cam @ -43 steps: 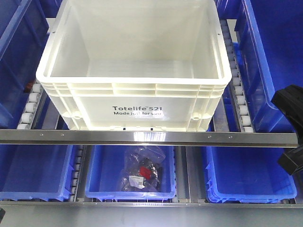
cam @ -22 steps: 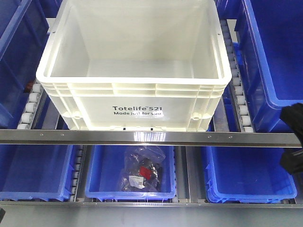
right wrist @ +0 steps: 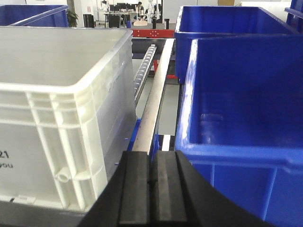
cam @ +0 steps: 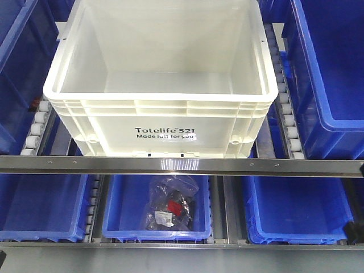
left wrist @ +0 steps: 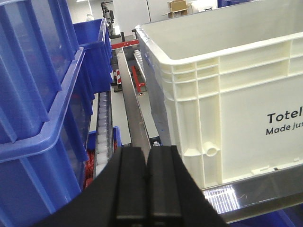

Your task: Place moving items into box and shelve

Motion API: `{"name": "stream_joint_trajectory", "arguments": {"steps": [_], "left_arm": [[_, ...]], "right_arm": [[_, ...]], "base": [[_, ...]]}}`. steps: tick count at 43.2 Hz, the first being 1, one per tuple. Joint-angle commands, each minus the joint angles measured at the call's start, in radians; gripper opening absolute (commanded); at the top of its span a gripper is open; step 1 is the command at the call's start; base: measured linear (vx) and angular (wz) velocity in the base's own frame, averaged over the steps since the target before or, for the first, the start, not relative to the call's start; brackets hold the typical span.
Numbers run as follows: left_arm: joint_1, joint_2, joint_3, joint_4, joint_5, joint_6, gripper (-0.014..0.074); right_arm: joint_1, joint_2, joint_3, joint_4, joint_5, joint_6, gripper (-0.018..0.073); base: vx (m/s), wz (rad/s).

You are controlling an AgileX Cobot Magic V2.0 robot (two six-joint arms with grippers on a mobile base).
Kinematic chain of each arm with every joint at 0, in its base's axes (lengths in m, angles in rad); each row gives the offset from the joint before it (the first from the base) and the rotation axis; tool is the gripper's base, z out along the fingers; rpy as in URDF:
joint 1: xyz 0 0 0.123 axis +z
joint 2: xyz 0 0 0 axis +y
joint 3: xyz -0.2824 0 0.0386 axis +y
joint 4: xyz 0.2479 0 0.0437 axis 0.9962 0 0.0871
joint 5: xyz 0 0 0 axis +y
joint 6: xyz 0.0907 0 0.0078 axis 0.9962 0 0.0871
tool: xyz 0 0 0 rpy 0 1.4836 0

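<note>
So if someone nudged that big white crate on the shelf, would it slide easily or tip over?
The white crate would probably glide rather than tip: it sits on roller tracks and looks wide and squat. Its ribbed plastic walls suggest it is stiff, and, as far as the front view shows, it looks empty, so likely light. The metal rail in front might stop it.

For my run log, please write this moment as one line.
white ribbed plastic crate: on roller shelf, no toys visible inside | left hand: shut, empty | right hand: shut, empty

Right arm still partly at front view's right edge — was black mass beside the blue bin [cam: 327, 85], shrinking half a second back, now lower and mostly out of frame.
</note>
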Motion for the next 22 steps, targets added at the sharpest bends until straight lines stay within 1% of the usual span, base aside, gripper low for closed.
{"name": "stream_joint_trajectory", "arguments": {"steps": [1,4,6,7,22], "left_arm": [[-0.005,-0.020,0.005,-0.001,-0.078,0.000,-0.0006],[-0.005,-0.020,0.005,-0.001,-0.078,0.000,-0.0006],[-0.005,-0.020,0.005,-0.001,-0.078,0.000,-0.0006],[-0.005,-0.020,0.005,-0.002,-0.078,0.000,-0.0007],[-0.005,-0.019,0.005,-0.002,-0.078,-0.001,-0.0007]], "right_arm": [[0.001,-0.096,0.042,-0.006,-0.093,0.020,-0.0008],[0.001,-0.168,0.082,-0.006,-0.093,0.030,-0.0008],[0.001,-0.210,0.079,-0.007,-0.025,0.044,-0.0008],[-0.001,-0.215,0.079,-0.008,-0.016,0.044,-0.0008],[0.001,-0.194,0.079,-0.010,-0.005,0.043,-0.0008]], "base": [[0.00,0.00],[0.00,0.00],[0.00,0.00],[0.00,0.00],[0.00,0.00]]}}
